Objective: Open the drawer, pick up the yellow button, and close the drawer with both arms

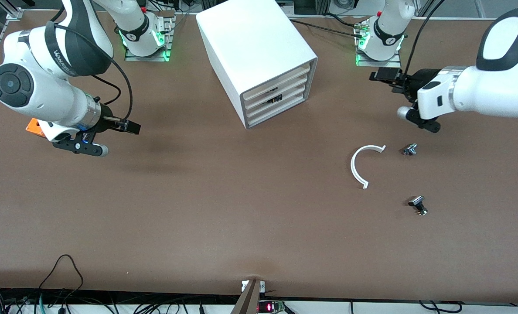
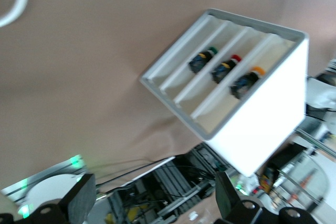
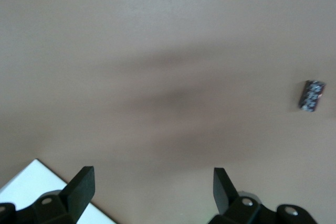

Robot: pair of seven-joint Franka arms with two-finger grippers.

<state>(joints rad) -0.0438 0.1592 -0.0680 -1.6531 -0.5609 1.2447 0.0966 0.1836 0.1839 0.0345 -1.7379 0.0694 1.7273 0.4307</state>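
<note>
While hung in the air with no drawer drawn out as yet, judged to be at the first step: opening. Left gripper (image 1: 381, 76): black fingers (image 2: 79, 200) spread wide, nothing held, aimed at the drawer fronts. Just below and beside it on the brown tabletop (image 1: 241, 226), a small black-and-silver part (image 1: 410, 149); a little farther out, a thin white plastic arc (image 1: 352, 168); farther again, a second black-and-silver part (image 1: 418, 205). None of these in the line to the cabinet. Ahead of the fingers and well apart from them, a white box-shaped drawer cabinet (image 1: 254, 43) with four shallow drawers, all pushed in as far as can be seen. Visible over the low fronts in the left wrist view, three push-buttons, one to a drawer: a green-capped one (image 2: 210, 52), a red-capped one (image 2: 235, 58), and the wanted small push-button with a round orange-yellow cap on a black body (image 2: 256, 72), lying in the end drawer next to the cabinet's broad white face. Top or bottom drawer: cannot tell. Next move, as a guess: close the gap, catch that drawer's front lip, pull straight out; probably steady the cabinet with the other arm against sliding. Farthest off, over the table at the right arm's end, right gripper (image 1: 130, 127): fingers (image 3: 81, 184) equally wide, empty, waiting. Under that arm, an orange block (image 1: 34, 126); ahead of its fingers, bare table and one dark speckled part (image 3: 311, 95).
</note>
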